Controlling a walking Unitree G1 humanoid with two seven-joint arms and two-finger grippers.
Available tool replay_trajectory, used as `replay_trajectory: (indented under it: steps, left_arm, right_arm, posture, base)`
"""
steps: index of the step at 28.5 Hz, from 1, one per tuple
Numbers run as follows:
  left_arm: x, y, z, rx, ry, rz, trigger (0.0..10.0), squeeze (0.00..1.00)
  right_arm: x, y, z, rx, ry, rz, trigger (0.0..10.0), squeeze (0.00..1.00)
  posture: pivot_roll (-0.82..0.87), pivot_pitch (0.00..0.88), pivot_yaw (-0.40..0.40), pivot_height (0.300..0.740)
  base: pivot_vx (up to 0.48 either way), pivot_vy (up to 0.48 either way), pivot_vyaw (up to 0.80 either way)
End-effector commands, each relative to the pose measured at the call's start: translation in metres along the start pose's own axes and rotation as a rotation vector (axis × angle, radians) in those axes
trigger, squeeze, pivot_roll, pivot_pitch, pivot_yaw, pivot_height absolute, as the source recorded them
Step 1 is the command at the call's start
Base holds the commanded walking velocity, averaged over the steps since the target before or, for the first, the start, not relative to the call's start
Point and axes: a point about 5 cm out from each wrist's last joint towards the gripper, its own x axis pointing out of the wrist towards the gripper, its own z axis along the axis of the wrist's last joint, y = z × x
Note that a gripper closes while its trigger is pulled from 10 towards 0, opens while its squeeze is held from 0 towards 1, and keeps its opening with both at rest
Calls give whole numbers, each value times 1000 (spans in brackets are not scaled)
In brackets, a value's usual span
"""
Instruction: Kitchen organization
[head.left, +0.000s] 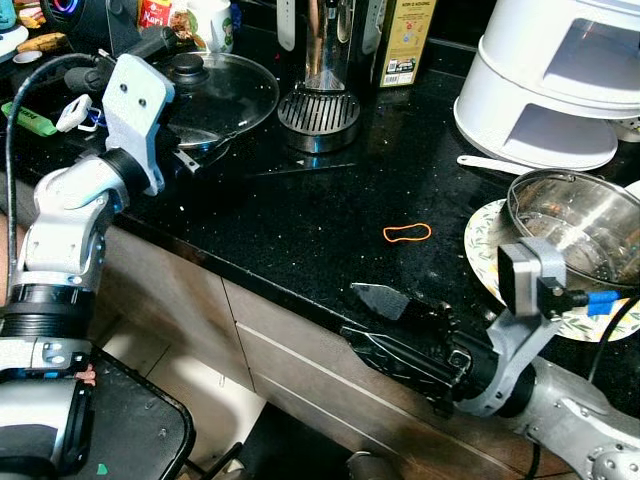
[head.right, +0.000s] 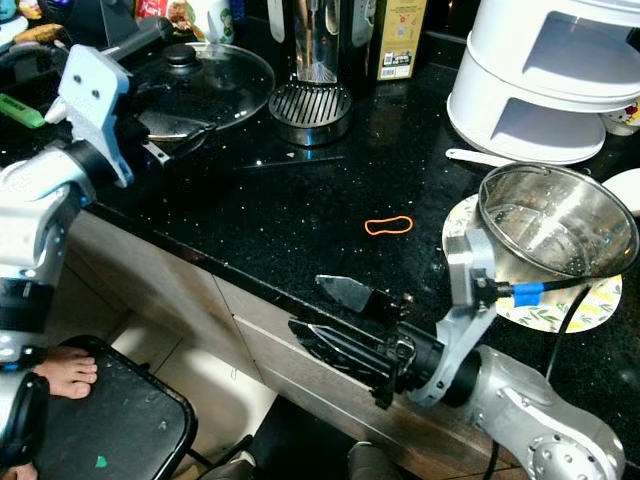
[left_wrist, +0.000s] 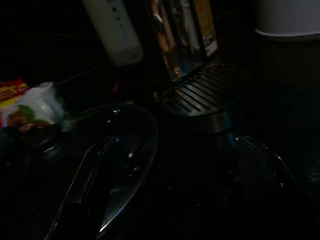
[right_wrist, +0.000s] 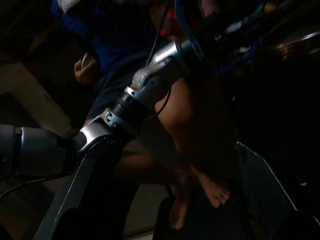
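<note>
home kitchen | black granite counter (head.left: 300, 215) over cabinet fronts (head.left: 290, 375) | lidded pan (head.left: 215, 100) at 11 o'clock | steel pot (head.left: 575, 225) at 3 | yellow box (head.left: 403, 40) at 12

Both arms are silver, built of rounded jointed segments with dark rings between them. The left arm (head.left: 65, 230) carries a pale grey wrist plate with two small holes and a black cable. The right pincer (head.right: 335, 320) has long black fingers, a grey camera block, and a blue-taped cable.
</note>
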Motion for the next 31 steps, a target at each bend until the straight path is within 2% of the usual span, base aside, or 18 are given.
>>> replay_trajectory:
  steps: [1,4,7,18,22,25,31]
  left_arm:
    - [11,-7,5,-6,-29,-52,10000,0]
    - [17,-12,5,-17,-36,-69,10000,0]
    - [19,-14,7,-27,-43,-67,10000,0]
    - [9,-11,0,-66,0,-33,10000,0]
    - [2,-8,-9,-101,36,-28,10000,0]
    - [-7,-16,-29,-180,98,-148,10000,0]
    - [-13,-23,-50,-245,178,-236,10000,0]
  right_arm:
    - [0,3,2,-8,-16,-3,10000,0]
    - [0,3,3,-18,-15,-9,10000,0]
    - [0,4,5,-25,-17,-14,10000,0]
    - [-2,1,7,-38,-4,-24,10000,0]
    - [-2,1,7,-40,-1,-26,10000,0]
    - [-2,0,8,-48,11,-29,10000,0]
    - [-3,0,10,-61,19,-35,10000,0]
  posture:
    - [-73,134,18,740]
    - [-79,134,22,740]
    - [-81,136,21,740]
    - [-72,140,17,740]
    - [-70,140,13,740]
    - [-73,140,10,740]
    - [-83,143,13,740]
  base:
    - [0,0,-800]
    - [0,0,-800]
    - [0,0,0]
    - [0,0,0]
    - [0,0,0]
    - [0,0,0]
    - [0,0,0]
